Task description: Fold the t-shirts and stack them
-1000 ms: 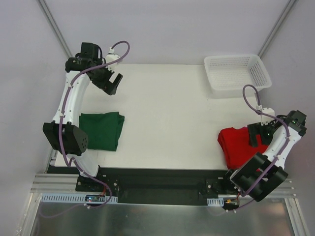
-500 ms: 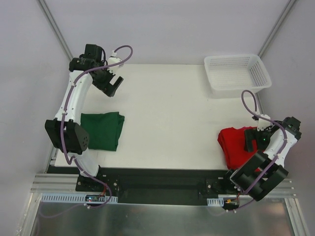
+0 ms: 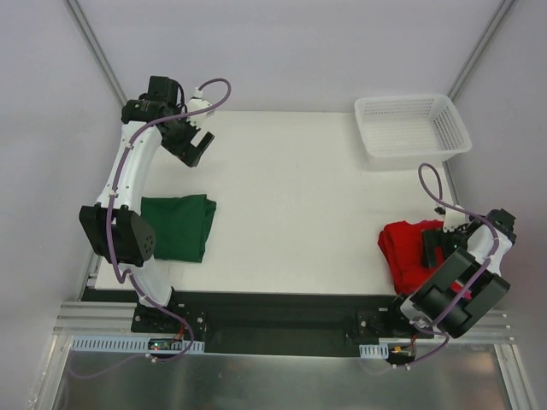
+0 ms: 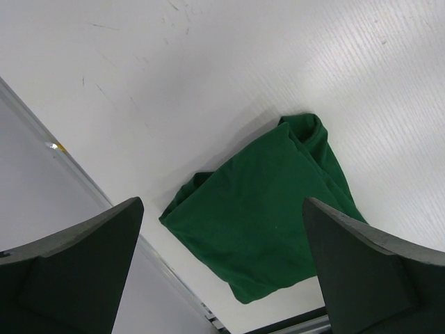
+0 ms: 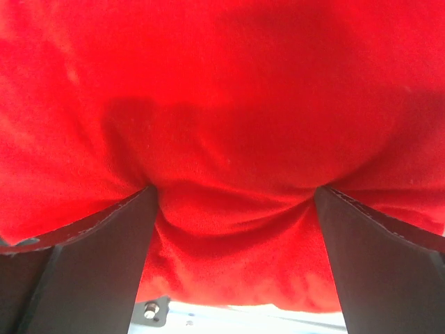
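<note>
A folded dark green t-shirt (image 3: 175, 226) (image 4: 271, 223) lies flat near the table's left edge. My left gripper (image 3: 195, 143) (image 4: 221, 209) hangs open, high above the table and farther back than the shirt, holding nothing. A bright red t-shirt (image 3: 403, 249) (image 5: 222, 104) lies bunched at the near right. My right gripper (image 3: 433, 243) (image 5: 236, 191) is down on the red shirt's right part. Its jaws stand wide open, and the red cloth bulges between the two fingers (image 5: 104, 257). The right arm hides part of the red shirt from above.
A white mesh basket (image 3: 412, 124) stands at the table's far right corner. The black base rail (image 3: 282, 307) runs along the near edge. The table's left edge (image 4: 83, 181) passes close by the green shirt.
The right arm has folded in and its gripper has dropped down onto the red shirt. The left gripper shifted slightly and then stayed still. Both shirts lie where they were.
</note>
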You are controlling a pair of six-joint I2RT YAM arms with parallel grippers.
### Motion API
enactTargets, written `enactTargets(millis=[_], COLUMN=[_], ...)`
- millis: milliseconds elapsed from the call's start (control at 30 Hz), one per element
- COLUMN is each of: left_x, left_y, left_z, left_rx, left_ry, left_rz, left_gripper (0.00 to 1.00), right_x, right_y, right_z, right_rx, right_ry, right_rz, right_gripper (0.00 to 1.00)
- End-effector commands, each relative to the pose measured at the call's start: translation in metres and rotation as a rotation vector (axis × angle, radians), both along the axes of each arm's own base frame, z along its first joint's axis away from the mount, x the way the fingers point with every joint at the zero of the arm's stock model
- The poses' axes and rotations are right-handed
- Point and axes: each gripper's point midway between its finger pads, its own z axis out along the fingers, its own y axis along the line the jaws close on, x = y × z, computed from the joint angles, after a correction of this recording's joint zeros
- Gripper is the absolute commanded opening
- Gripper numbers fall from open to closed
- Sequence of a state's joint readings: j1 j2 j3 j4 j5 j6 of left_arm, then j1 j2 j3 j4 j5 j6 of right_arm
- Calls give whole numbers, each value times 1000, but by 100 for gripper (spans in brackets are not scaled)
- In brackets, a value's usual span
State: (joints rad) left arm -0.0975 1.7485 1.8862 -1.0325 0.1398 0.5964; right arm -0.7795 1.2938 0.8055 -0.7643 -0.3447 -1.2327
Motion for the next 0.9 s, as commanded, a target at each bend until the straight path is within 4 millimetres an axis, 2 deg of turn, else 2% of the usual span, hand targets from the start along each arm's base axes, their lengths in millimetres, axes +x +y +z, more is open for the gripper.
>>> enactTargets(millis=[0,167,267,367,533,600,733,833,867], left_x=[3,7,9,12,13,13,12,11,11], left_y=[8,12,13,14,15,16,17,19,19], left_z=[28,29,27,27,26,24,23,24,24], left_rx=[36,53,57,64,74,75,86,93,95], left_ry=[-87,-93,-89,-93,-89,-85,-81,-85,-84], left_rz=[6,14,16,19,20,22,21,23,23], left_gripper=[99,99,99,99,99,99,99,99,99], right_x=[-14,-21,-15,-2,30,43,78,95,108], right_y=[5,7,6,5,13,24,35,47,47], right_z=[-29,-45,-42,-35,-29,-30,-23,-22,-16], right_rx=[14,28,35,14,13,32,29,40,24], right_ry=[50,96,100,94,126,145,149,170,152], right_rz=[31,36,32,57,102,114,148,160,165], right_gripper=[100,100,100,100,100,100,100,100,100])
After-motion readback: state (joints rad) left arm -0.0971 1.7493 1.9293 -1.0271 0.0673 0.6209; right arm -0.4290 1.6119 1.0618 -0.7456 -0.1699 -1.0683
